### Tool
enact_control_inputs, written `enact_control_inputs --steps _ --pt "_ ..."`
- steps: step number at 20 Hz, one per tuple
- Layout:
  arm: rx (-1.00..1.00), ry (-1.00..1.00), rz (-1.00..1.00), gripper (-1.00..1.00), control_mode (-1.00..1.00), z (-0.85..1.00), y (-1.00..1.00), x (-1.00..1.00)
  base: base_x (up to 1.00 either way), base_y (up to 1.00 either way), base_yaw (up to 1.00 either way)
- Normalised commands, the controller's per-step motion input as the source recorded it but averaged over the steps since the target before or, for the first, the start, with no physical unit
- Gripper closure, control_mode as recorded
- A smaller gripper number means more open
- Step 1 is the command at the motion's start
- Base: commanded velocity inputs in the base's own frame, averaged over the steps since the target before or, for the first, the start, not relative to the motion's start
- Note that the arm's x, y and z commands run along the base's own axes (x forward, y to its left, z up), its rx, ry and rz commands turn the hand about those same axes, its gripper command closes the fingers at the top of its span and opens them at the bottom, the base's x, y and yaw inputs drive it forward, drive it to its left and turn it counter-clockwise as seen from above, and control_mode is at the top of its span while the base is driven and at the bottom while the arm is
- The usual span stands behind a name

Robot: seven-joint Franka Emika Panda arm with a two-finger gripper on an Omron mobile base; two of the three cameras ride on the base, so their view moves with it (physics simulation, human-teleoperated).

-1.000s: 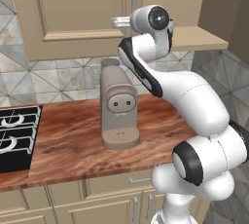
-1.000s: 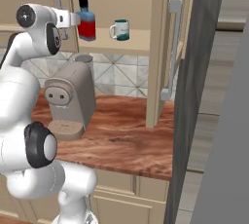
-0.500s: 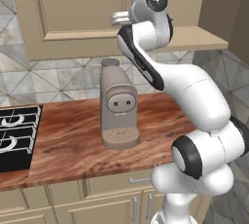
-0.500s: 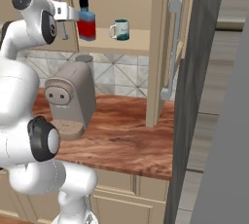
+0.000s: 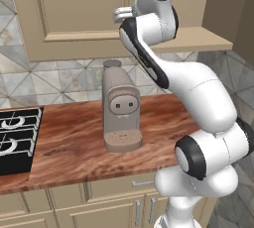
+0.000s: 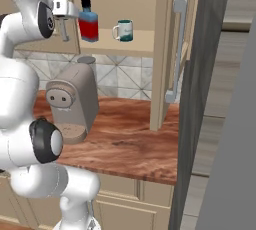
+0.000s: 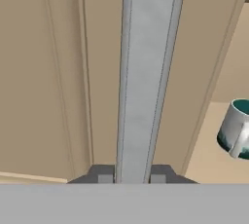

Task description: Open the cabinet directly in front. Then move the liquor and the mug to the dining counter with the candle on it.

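Silver bar handle (image 7: pixel 146 72) upright between claw (image 7: pixel 128 178) tips, grip unclear | liquor (image 6: pixel 89 20) upright | mug (image 6: pixel 124 30) upright

From the hand, the mug (image 7: pixel 237 129) runs off the right edge. The handle (image 7: pixel 146 77) hides whatever lies between the gripper (image 7: pixel 130 176) tips.

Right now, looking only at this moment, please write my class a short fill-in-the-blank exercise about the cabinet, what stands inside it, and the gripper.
1. The right door of the cabinet stands ____.
2. On the cabinet shelf, the liquor stands to the ____ of the mug in the right base view.
3. The gripper straddles the left door's silver ____.
4. On the countertop below stands a beige ____ machine.

Missing words: open; left; handle; coffee
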Motion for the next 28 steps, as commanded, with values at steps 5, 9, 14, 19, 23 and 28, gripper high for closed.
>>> enact_control_inputs --steps 5,9,14,19,23,28 --pt "0.00 -0.12 0.00 1.00 -1.00 -0.40 0.58 -0.94 0.00 0.00 0.00" --pt "-0.01 -0.24 -0.01 1.00 -1.00 -0.57 0.98 -1.00 0.00 0.00 0.00" --pt "-0.02 -0.26 -0.05 1.00 -1.00 -0.38 1.00 -1.00 0.00 0.00 0.00" --pt "0.00 -0.11 -0.08 1.00 -1.00 -0.02 1.00 -1.00 0.00 0.00 0.00" --pt "0.00 -0.07 -0.17 1.00 -1.00 -0.01 1.00 -1.00 0.00 0.00 0.00" --pt "0.00 0.00 -0.11 -1.00 -1.00 0.00 0.60 -0.38 0.00 0.00 0.00"
